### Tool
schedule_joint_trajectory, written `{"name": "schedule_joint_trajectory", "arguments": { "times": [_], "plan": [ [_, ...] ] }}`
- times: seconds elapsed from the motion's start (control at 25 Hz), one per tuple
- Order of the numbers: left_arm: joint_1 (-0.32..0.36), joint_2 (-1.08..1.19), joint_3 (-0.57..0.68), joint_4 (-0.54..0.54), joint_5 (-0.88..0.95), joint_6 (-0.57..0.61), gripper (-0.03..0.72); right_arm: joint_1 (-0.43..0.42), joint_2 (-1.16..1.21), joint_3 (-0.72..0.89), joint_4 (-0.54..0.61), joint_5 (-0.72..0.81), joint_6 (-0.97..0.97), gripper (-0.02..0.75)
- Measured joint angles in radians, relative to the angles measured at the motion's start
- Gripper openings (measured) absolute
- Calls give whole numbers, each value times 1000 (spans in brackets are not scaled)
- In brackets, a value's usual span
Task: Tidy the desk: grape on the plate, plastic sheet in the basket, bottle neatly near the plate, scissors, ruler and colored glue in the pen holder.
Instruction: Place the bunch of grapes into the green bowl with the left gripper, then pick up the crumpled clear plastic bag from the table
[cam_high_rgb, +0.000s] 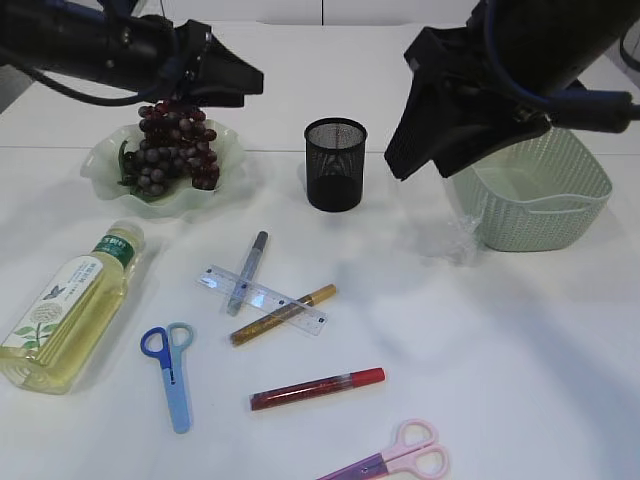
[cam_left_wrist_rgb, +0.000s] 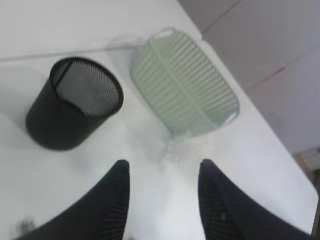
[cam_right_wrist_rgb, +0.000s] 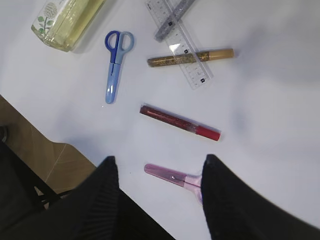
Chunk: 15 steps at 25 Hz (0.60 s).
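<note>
The dark grape bunch (cam_high_rgb: 172, 148) lies on the green plate (cam_high_rgb: 100, 160), with my left gripper (cam_high_rgb: 240, 80) hovering above it, open and empty (cam_left_wrist_rgb: 162, 167). A crumpled clear plastic sheet (cam_high_rgb: 465, 235) (cam_left_wrist_rgb: 182, 147) rests on the table against the green basket (cam_high_rgb: 545, 200) (cam_left_wrist_rgb: 190, 85). The black mesh pen holder (cam_high_rgb: 335, 165) (cam_left_wrist_rgb: 75, 105) stands at mid-back. The bottle (cam_high_rgb: 70, 305) lies on its side at left. Blue scissors (cam_high_rgb: 172, 370), the clear ruler (cam_high_rgb: 262, 298), silver glue (cam_high_rgb: 247, 272), gold glue (cam_high_rgb: 283, 315), red glue (cam_high_rgb: 318, 389) and pink scissors (cam_high_rgb: 395, 462) lie in front. My right gripper (cam_high_rgb: 410, 160) (cam_right_wrist_rgb: 160, 161) hangs open and empty high over them.
The table's front edge and the floor beyond it show at the lower left of the right wrist view, close to the pink scissors (cam_right_wrist_rgb: 172, 176). The silver glue lies across the ruler, and the ruler lies across the gold glue.
</note>
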Motion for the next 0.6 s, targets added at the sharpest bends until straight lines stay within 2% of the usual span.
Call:
{"name": "schedule_joint_trajectory", "arguments": {
  "times": [0.32,0.44,0.6],
  "plan": [
    [2,-132,0,603,109,-382,365,0,0,0,-80,0,25,425],
    [2,-195,0,763,159,-543,370,0,-6,0,-101,2,42,425],
    [2,-248,-2,913,258,-707,372,0,-36,0,-118,2,84,425]
  ]
}}
